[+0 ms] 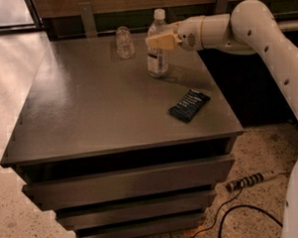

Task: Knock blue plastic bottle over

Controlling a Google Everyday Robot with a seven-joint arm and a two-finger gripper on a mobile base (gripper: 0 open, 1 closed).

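The blue plastic bottle is a tall clear bottle with a white cap and a white label. It stands upright near the back of the dark cabinet top. My gripper reaches in from the right on the white arm. Its cream fingers lie across the bottle's upper body, in front of it. The fingertips point left and cover part of the bottle's shoulder.
A shorter clear ribbed jar stands left of the bottle near the back edge. A dark snack packet lies at the right front of the top. A cable and a striped tool lie on the floor at right.
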